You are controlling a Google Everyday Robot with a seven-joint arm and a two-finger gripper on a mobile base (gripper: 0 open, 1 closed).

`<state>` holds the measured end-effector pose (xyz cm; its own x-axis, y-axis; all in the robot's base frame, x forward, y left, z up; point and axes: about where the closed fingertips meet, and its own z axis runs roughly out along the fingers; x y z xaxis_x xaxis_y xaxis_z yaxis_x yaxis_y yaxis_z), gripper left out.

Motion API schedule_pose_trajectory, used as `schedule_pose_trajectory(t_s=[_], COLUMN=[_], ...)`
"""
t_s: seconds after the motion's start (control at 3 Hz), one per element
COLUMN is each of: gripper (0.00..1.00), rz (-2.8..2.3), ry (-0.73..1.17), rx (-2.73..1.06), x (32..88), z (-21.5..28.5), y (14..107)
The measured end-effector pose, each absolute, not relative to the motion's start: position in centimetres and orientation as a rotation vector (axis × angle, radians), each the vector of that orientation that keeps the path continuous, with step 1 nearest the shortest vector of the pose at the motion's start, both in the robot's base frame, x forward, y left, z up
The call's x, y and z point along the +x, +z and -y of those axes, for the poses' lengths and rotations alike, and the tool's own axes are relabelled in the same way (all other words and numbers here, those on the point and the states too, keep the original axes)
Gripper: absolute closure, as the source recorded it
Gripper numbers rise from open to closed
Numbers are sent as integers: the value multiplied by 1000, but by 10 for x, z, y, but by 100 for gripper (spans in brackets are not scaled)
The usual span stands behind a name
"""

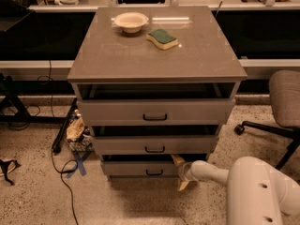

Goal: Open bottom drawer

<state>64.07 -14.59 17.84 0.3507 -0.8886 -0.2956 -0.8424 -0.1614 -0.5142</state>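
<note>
One desk (pixel 140 60) has three drawers (pixel 117 111), bottom drawer (pixel 126 168) lowest, and three black handles (pixel 154 116). On the desk: one bowl (pixel 131 21), one sponge (pixel 162 38). Right of the desk: one chair (pixel 284 97). One claw (pixel 180 173), fingers (pixel 177 160) spread, at the desk's lower right front corner.

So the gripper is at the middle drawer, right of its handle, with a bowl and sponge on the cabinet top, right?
Not quite: the camera view shows the gripper at the bottom drawer, right of its handle, not the middle one. The bowl and sponge are on the cabinet top.
</note>
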Motion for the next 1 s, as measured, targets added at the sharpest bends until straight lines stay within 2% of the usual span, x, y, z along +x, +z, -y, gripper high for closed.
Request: schedule_pose_trajectory(t_s=[0.67, 1.0], gripper=[0, 18], rz=[-1638, -1701], ry=[-142, -138], rx=[-1946, -1930], x=[668, 667], z=[157, 168], y=[161, 152])
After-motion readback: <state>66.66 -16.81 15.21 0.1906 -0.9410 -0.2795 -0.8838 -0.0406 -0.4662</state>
